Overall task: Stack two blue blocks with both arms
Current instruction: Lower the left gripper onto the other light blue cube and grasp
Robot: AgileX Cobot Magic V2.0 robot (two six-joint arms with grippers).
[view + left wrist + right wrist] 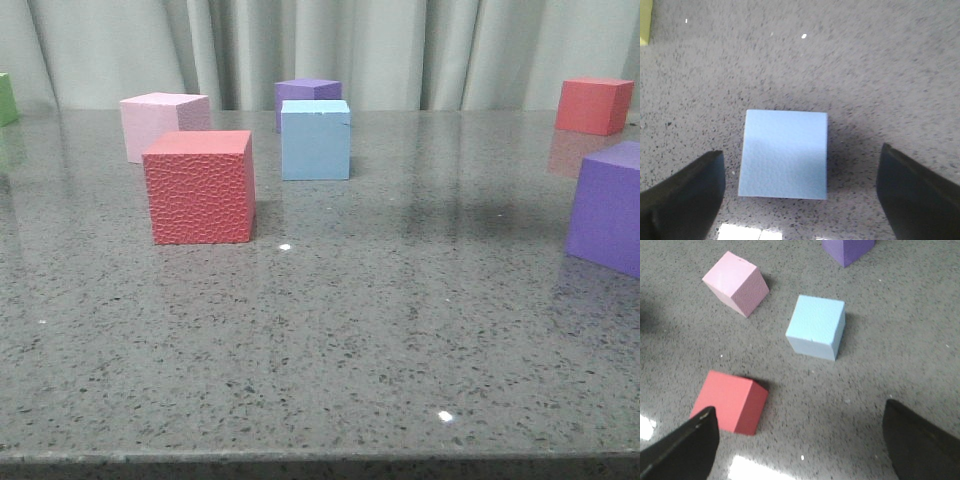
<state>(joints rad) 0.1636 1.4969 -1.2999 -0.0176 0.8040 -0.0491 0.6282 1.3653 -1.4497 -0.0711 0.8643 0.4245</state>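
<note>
One pale blue block (315, 140) stands on the grey table behind the red cube; it also shows in the right wrist view (816, 326). A second pale blue block (784, 154) shows only in the left wrist view, seen from above. My left gripper (801, 172) is open, with its dark fingers (685, 200) either side of this block and gaps on both sides. My right gripper (799, 432) is open and empty above bare table, short of the first blue block, with its left finger (682, 450) over the red cube's corner. Neither gripper shows in the front view.
A textured red cube (200, 187), a pale pink cube (160, 122) and a purple cube (305, 92) stand close round the first blue block. A purple cube (608, 205) and a red cube (593, 105) are at the right, a green cube (6, 98) at the far left.
</note>
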